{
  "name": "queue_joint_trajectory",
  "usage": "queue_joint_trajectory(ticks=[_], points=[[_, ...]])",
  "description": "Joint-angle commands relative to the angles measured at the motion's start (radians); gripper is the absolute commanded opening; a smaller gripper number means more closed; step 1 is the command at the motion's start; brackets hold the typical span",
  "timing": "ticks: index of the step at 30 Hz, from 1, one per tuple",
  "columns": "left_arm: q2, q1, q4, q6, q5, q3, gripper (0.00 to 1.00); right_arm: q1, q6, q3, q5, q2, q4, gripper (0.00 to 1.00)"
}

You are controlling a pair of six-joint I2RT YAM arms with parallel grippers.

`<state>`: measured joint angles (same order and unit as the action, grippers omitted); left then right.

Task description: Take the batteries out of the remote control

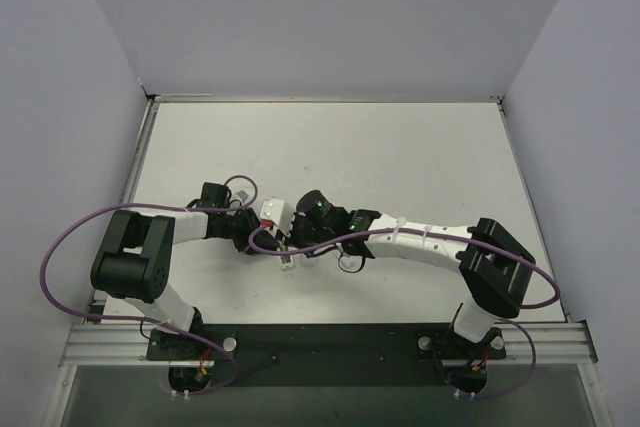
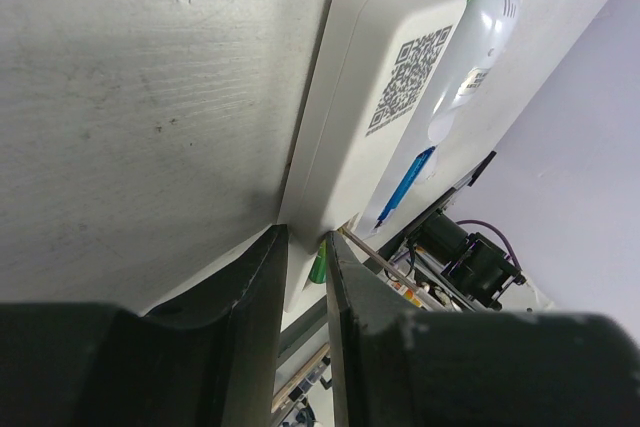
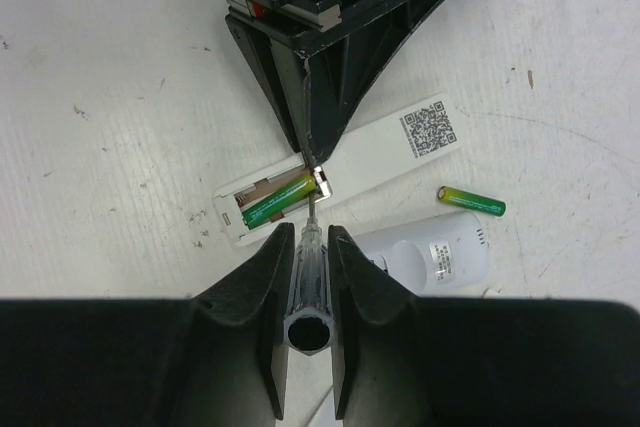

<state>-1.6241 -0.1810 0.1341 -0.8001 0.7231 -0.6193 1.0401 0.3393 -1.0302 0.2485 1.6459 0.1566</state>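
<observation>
Prying hard could fling the green cylindrical battery [image 3: 279, 199] from the white plastic remote [image 3: 370, 152] just beyond your right jaws, closed on a clear-handled pick [image 3: 307, 247]. Your left jaws, pinching its edge, may slip.

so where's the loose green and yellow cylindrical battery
In the right wrist view the loose green and yellow battery lies on the table at right, between the QR-code end of the flat white remote and the rounded white remote.
</observation>
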Motion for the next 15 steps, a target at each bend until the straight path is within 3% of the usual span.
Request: queue_joint_trajectory(ticks=[1, 15], points=[[-0.010, -0.003, 0.032, 0.027, -0.047, -0.002, 0.31, -0.044, -0.014, 0.045, 0.087, 0.049, -0.028, 0.00], [-0.016, -0.003, 0.039, 0.027, -0.057, -0.005, 0.31, -0.199, -0.181, 0.193, 0.342, 0.025, 0.187, 0.00]])
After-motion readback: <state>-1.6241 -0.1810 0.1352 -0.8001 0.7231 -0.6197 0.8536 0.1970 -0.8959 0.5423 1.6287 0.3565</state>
